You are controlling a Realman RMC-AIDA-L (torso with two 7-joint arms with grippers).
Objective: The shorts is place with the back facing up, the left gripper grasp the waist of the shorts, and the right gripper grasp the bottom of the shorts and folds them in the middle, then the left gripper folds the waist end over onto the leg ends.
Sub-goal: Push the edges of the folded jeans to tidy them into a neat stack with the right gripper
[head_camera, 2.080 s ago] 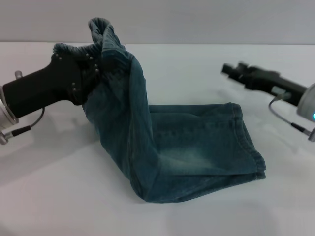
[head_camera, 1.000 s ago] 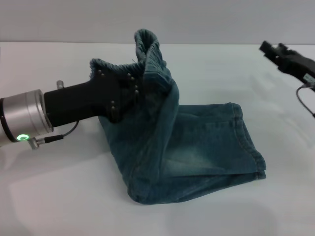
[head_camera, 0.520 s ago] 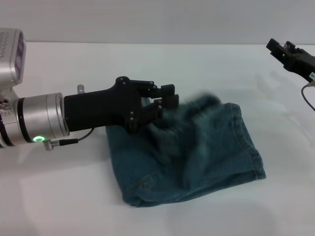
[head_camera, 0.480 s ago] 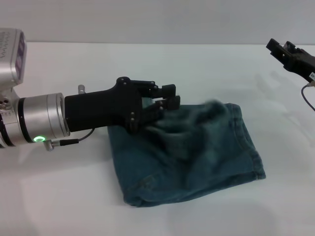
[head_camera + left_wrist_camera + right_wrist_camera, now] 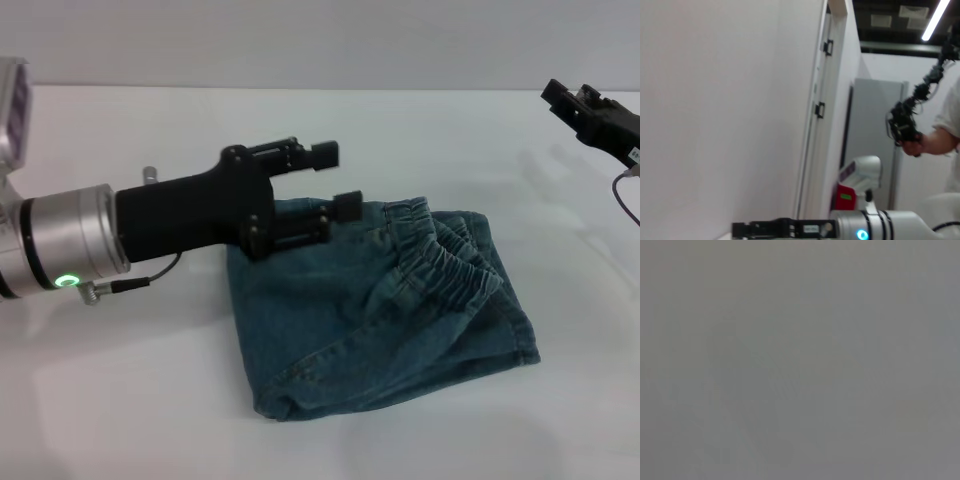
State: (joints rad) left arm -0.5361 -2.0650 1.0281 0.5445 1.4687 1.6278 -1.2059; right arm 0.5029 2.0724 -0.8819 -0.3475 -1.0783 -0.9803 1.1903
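1 pair of shorts, 2 grippers, 1 table.
The shorts (image 5: 380, 310) lie folded on the table (image 5: 140, 400); the left gripper (image 5: 335, 180) hangs high over them, the right gripper (image 5: 575, 105) well apart from them.

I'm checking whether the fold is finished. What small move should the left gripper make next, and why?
Probably draw the left gripper back off the shorts: its fingers are open and empty, and the waistband already lies over toward the leg ends.

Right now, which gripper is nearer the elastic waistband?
Left. The left gripper hangs open high above the shorts. The right gripper is parked far off at the table's right edge.
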